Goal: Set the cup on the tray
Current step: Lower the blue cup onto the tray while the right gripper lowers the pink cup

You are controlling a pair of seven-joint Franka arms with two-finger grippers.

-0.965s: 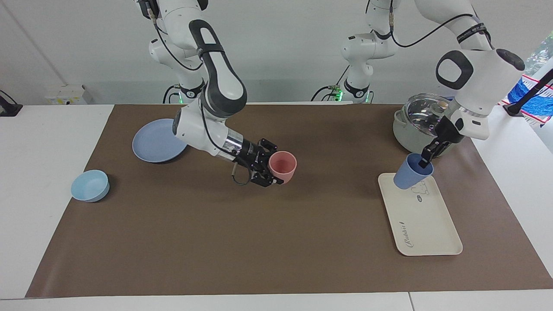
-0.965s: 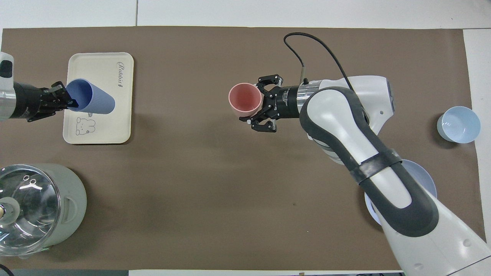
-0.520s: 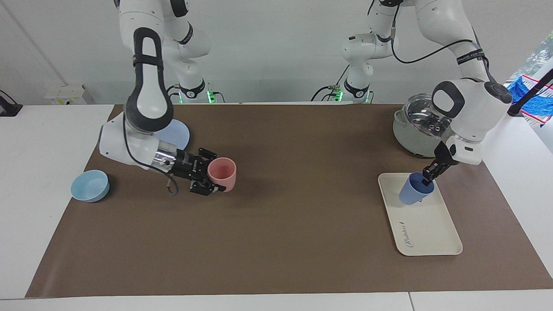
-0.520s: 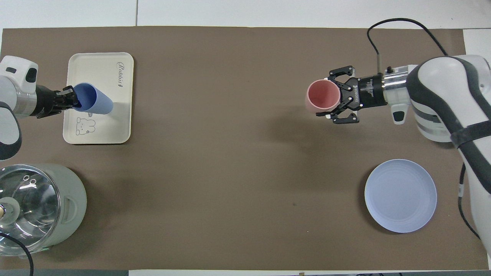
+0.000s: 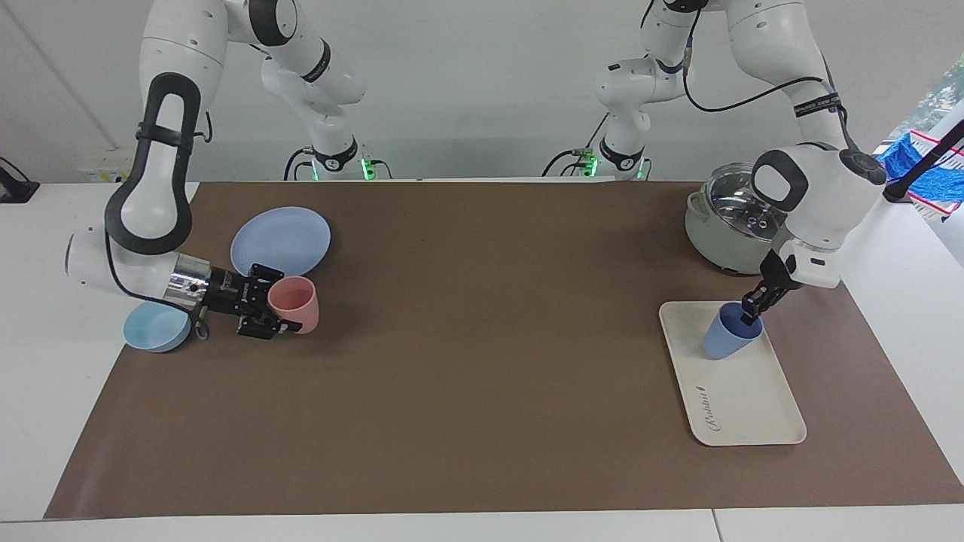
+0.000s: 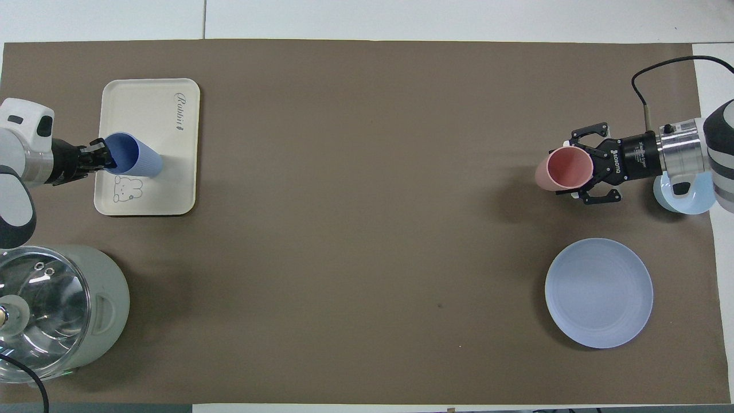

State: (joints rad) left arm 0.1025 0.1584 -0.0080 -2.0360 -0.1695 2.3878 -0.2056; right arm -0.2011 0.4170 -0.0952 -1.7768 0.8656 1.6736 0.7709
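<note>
- Our left gripper [image 5: 749, 314] is pinched on the rim of the blue cup [image 5: 726, 339], which sits tilted over the tray [image 5: 753, 410], at the end nearer the robots
- Whether its base touches the tray, we cannot tell
- Our right gripper [image 5: 285, 310] clasps the pink cup [image 5: 296, 302] above the mat, beside the bowl [image 5: 154, 331]

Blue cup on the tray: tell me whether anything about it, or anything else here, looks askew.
The blue cup leans, its base on the tray, its rim pinched by the left gripper. The right gripper holds the pink cup tilted over the mat. Nothing is spilled or damaged.
</note>
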